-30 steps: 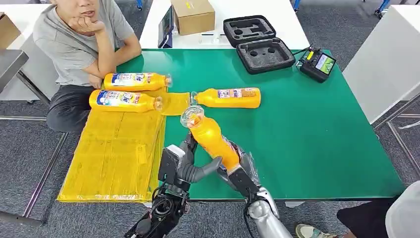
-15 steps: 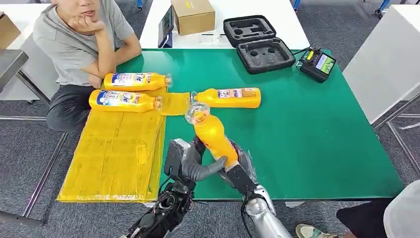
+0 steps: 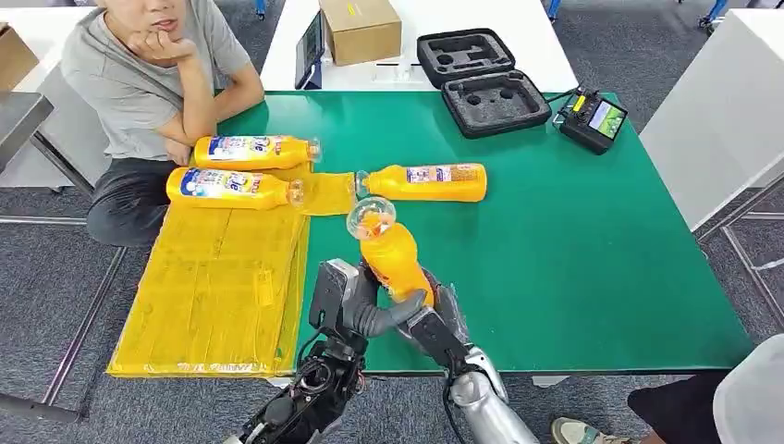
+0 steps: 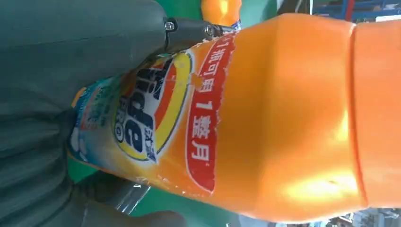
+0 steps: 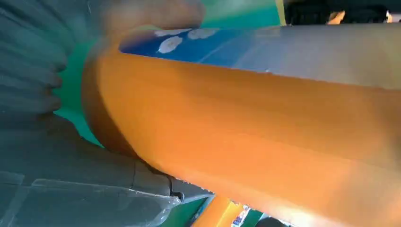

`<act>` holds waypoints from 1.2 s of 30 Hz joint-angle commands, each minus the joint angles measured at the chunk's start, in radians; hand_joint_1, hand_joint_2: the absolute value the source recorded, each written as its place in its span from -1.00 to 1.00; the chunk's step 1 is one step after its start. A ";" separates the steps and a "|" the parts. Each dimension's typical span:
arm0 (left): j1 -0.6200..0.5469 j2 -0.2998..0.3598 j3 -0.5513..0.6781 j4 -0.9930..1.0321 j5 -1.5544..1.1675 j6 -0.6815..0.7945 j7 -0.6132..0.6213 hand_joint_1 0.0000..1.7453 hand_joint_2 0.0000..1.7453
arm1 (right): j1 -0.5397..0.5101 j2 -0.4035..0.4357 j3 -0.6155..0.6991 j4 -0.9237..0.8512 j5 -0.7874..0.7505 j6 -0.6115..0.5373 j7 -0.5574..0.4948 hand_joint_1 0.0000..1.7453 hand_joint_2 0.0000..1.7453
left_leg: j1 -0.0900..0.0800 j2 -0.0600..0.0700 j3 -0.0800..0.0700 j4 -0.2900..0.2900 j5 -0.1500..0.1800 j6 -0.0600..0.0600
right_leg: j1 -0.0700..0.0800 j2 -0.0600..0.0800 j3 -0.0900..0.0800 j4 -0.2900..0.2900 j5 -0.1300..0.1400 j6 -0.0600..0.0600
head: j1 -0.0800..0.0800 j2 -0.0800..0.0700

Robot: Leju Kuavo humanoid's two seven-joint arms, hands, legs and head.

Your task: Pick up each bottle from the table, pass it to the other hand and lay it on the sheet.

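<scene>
both hands meet low over the near table edge on one bottle (image 3: 393, 254): the right hand (image 3: 433, 319) grips its base, the left hand (image 3: 356, 305) is open around its side. its long axis tilts away, cap up. the yellow sheet (image 3: 217, 287) lies to the left.

Bright, even overhead light; wrist close-ups soft and blurred (glare on plastic).

Probably a robotics lab or office workspace, grey carpet floor (image 3: 592, 55), white worktables (image 3: 434, 18), foam-lined equipment case (image 3: 481, 81), handheld controller (image 3: 594, 118), cardboard box (image 3: 361, 28)
</scene>
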 commanded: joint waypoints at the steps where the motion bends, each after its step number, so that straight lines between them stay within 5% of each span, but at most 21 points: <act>1: -0.056 -0.001 -0.035 0.076 -0.018 0.073 -0.055 -1.00 1.00 | -0.047 0.035 0.093 0.114 0.008 0.018 0.000 1.00 1.00 | 0.002 0.001 0.004 0.000 -0.002 -0.002 | 0.001 0.002 0.004 0.000 -0.002 -0.002 | 0.000 0.000; 23: -0.049 0.004 -0.036 0.085 -0.037 0.086 -0.109 -1.00 1.00 | -0.055 0.022 0.127 0.117 -0.028 0.044 0.000 1.00 1.00 | 0.001 0.000 0.005 0.000 -0.002 -0.002 | 0.001 0.001 0.005 0.000 -0.002 -0.002 | 0.000 0.000; 24: -0.048 0.004 -0.035 0.085 -0.037 0.081 -0.109 0.64 1.00 | -0.055 0.021 0.130 0.117 -0.030 0.042 0.000 1.00 1.00 | 0.001 0.000 0.003 0.000 -0.001 -0.001 | 0.001 0.000 0.003 -0.001 -0.001 -0.001 | 0.000 0.000; 26: -0.046 0.005 -0.036 0.087 -0.044 0.075 -0.109 1.00 1.00 | -0.058 0.017 0.136 0.114 -0.040 0.044 0.000 1.00 1.00 | 0.001 0.000 0.005 0.000 -0.002 -0.002 | 0.001 0.001 0.005 0.000 -0.002 -0.002 | 0.000 0.000; 29: -0.042 0.006 -0.038 0.089 -0.050 0.066 -0.102 1.00 1.00 | -0.059 0.015 0.137 0.111 -0.053 0.044 0.000 0.62 1.00 | 0.001 0.000 0.005 0.000 -0.002 -0.002 | 0.001 0.001 0.005 0.000 -0.002 -0.002 | 0.000 0.000; 30: -0.042 0.007 -0.038 0.090 -0.054 0.067 -0.101 1.00 1.00 | -0.059 0.015 0.137 0.109 -0.055 0.041 0.000 0.00 1.00 | 0.001 0.000 0.004 0.000 -0.001 -0.001 | 0.001 0.000 0.003 0.000 -0.001 -0.001 | 0.000 0.000; 31: -0.043 0.009 -0.040 0.090 -0.058 0.066 -0.101 1.00 1.00 | -0.060 0.015 0.138 0.109 -0.057 0.044 0.000 -0.24 1.00 | 0.001 0.000 0.006 0.000 -0.002 -0.002 | 0.001 0.001 0.005 0.000 -0.002 -0.002 | 0.000 0.000; 34: -0.042 0.012 -0.037 0.089 -0.060 0.067 -0.097 1.00 1.00 | -0.060 0.016 0.139 0.106 -0.064 0.050 0.000 -0.42 1.00 | 0.001 0.000 0.002 -0.001 -0.001 -0.001 | 0.000 0.000 0.002 -0.001 -0.001 -0.001 | 0.000 0.000; 35: -0.042 0.012 -0.035 0.089 -0.059 0.068 -0.096 1.00 1.00 | -0.061 0.018 0.139 0.106 -0.064 0.050 0.000 -0.84 1.00 | 0.001 0.000 0.004 0.000 -0.002 -0.002 | 0.001 0.001 0.004 -0.001 -0.002 -0.002 | 0.000 0.000; 36: -0.043 0.013 -0.032 0.088 -0.058 0.071 -0.094 1.00 1.00 | -0.061 0.019 0.141 0.106 -0.065 0.052 0.000 -1.00 1.00 | 0.001 0.000 0.004 0.000 -0.002 -0.002 | 0.001 0.001 0.004 0.000 -0.001 -0.002 | 0.000 0.000</act>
